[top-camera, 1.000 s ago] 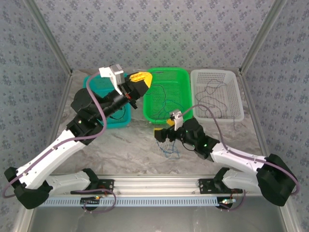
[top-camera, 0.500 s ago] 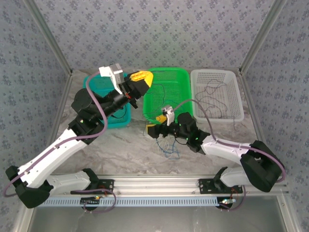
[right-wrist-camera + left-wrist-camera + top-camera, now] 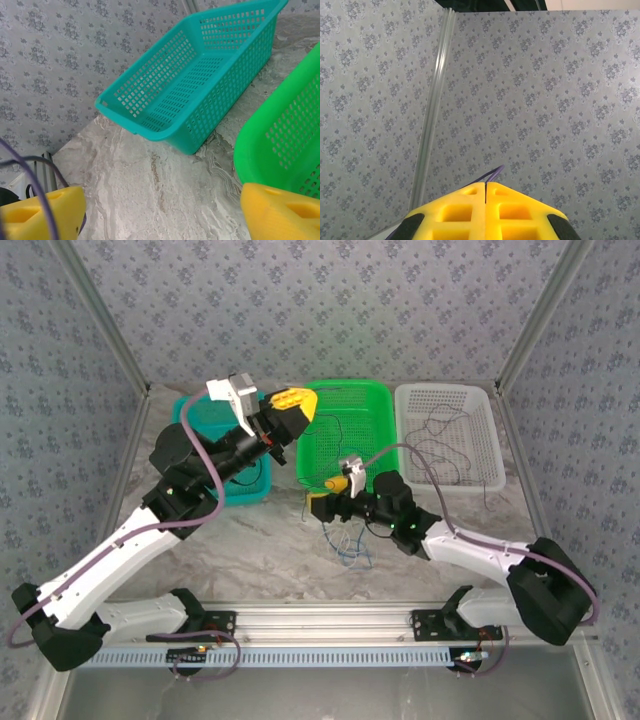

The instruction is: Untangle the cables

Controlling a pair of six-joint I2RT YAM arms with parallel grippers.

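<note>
**Blue strands on grey marble, right claw spread just above them**

The thin blue cables (image 3: 348, 543) lie as a small loose squiggle on the grey marbled worktop (image 3: 250, 540), about midway between its left and right edges and closer to the near edge than the far one. The bundle's long axis runs roughly far to near. Its far end sits just beside the right claw (image 3: 322, 496), which hangs low with its yellow fingers (image 3: 40, 215) spread wide. Bare marble lies open from the tangle to the left edge.

Three baskets line the far edge:
- a teal mesh basket (image 3: 248, 490) toward the far-left corner, partly hidden by the left arm;
- a green mesh basket (image 3: 350, 388) in the middle;
- a white mesh basket (image 3: 445, 390) toward the far-right corner.

Thin dark cables (image 3: 345, 445) lie in the green basket and in the white one, too fine to trace.

The left claw (image 3: 298, 402) is raised between the teal and green baskets, fingers pressed together. A thin purplish strand (image 3: 496, 171) shows at its tip; whether it is pinched cannot be told.
</note>
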